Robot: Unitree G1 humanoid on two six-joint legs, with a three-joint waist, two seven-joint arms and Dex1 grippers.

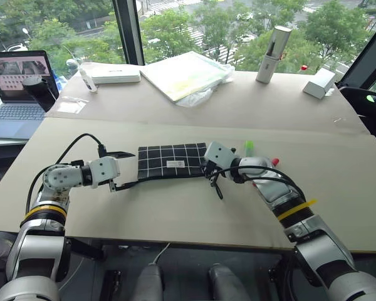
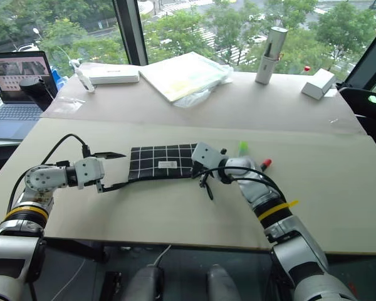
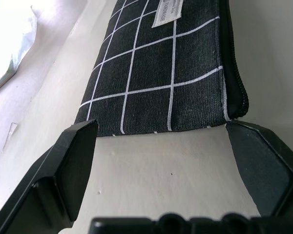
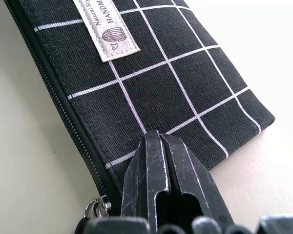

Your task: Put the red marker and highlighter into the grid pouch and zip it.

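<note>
The grid pouch point(image 1: 172, 160) lies flat in the middle of the table, white label up, its zipper along the near edge. My left gripper point(image 1: 122, 169) is open, its fingers point(image 3: 73, 161) just short of the pouch's left end without touching it. At the pouch's right end my right gripper point(image 4: 155, 139) is shut, its tips over the fabric, with the zipper pull ring point(image 4: 97, 208) beside it. The black pull strap point(image 1: 216, 188) trails loose on the table. Just behind my right wrist the highlighter point(image 1: 248, 147) and the red marker's cap point(image 1: 275, 162) stick out, the rest of both hidden.
Along the far side stand a laptop point(image 1: 19, 81), a flat white box point(image 1: 113, 74), a plastic-wrapped folder point(image 1: 185, 74), an upright grey cylinder point(image 1: 272, 53) and a small white box point(image 1: 318, 83). The table's front edge point(image 1: 175, 241) runs close below my arms.
</note>
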